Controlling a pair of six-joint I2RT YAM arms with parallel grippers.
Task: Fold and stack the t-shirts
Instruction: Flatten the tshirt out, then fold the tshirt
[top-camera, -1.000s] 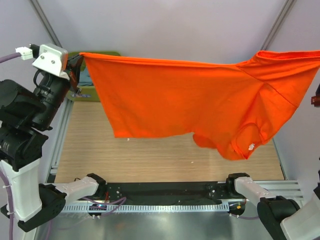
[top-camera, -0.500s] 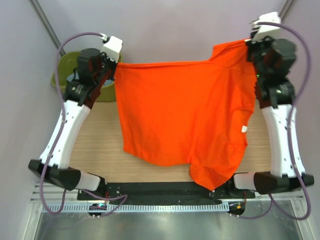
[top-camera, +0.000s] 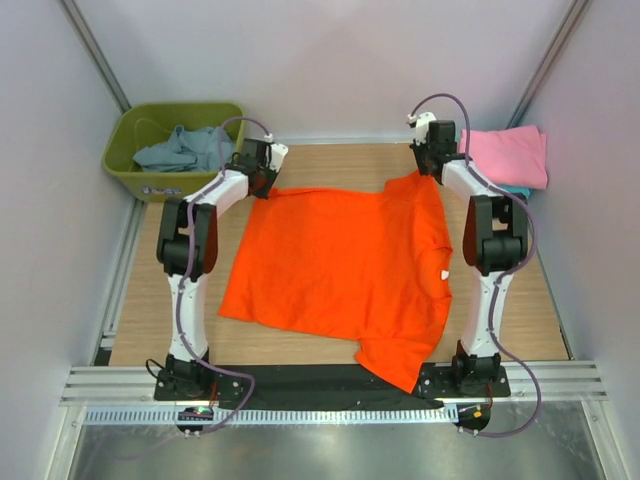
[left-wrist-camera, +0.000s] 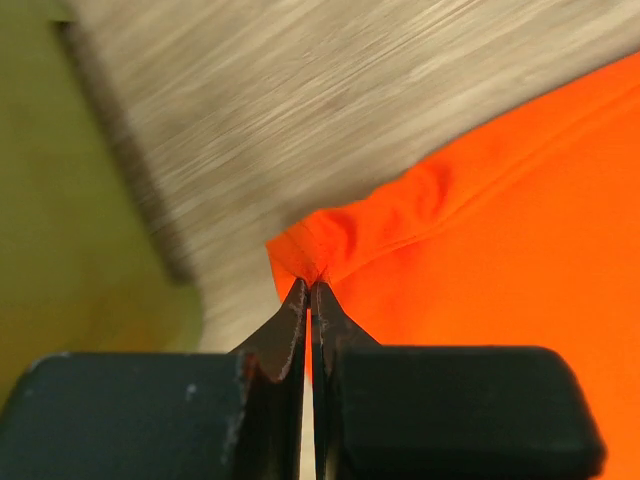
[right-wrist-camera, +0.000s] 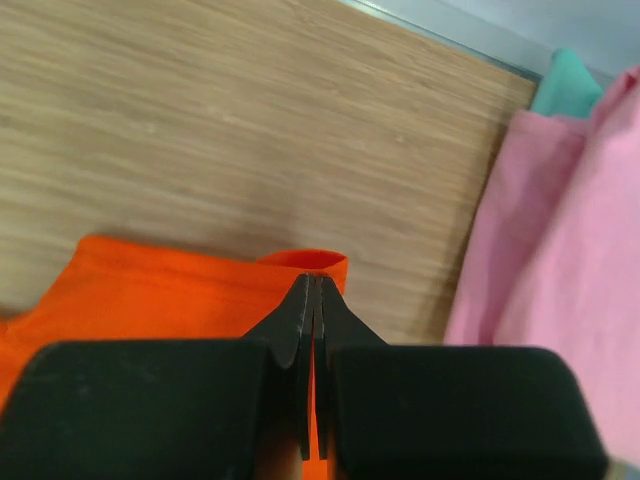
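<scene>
The bright orange t-shirt (top-camera: 340, 265) lies spread on the wooden table, one sleeve hanging towards the front edge. My left gripper (top-camera: 265, 182) is shut on its far left corner, seen pinched in the left wrist view (left-wrist-camera: 310, 285). My right gripper (top-camera: 428, 168) is shut on its far right corner, seen pinched in the right wrist view (right-wrist-camera: 315, 278). A folded pink t-shirt (top-camera: 508, 155) lies on a teal one (top-camera: 520, 190) at the far right. A dusty blue-grey t-shirt (top-camera: 180, 148) lies in the tub.
The olive-green plastic tub (top-camera: 125, 165) stands at the far left corner. Grey walls close in the table at left, right and back. A metal rail (top-camera: 320, 412) runs along the near edge. The pink stack (right-wrist-camera: 560, 250) lies just right of my right gripper.
Both arms have swung the orange shirt down from the air and stretched out to the far side. The shirt now lies flat on the table, both corners held.
</scene>
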